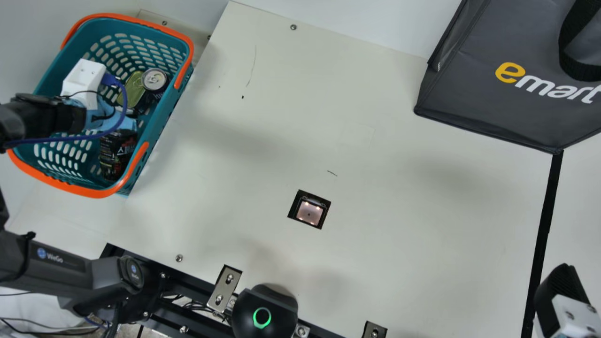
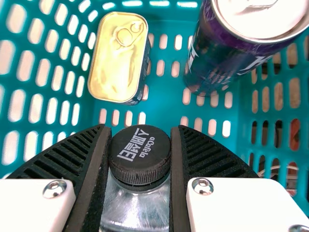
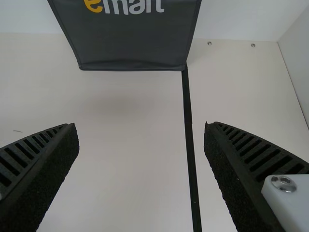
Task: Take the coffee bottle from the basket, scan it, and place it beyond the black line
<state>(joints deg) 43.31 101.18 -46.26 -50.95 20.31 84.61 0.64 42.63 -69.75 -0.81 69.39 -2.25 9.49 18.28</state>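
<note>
Main view: cream table point(image 1: 375, 244) — left tool point(image 1: 84, 82) gripping bottle point(image 1: 115, 159), right tool point(image 1: 556, 291) spread wide, empty.

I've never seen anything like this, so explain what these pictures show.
Two robot arms work at a cream table. The main view comes from a camera on the neck between them; the others come from each arm's wrist.

In the main view, the basket is at the left, a dark bag at the upper right, and a lit square, probably the scanner, between.

Inside the basket, the left gripper appears to hold the coffee bottle, near a flat tin and a can. The right gripper is open and empty.
</note>
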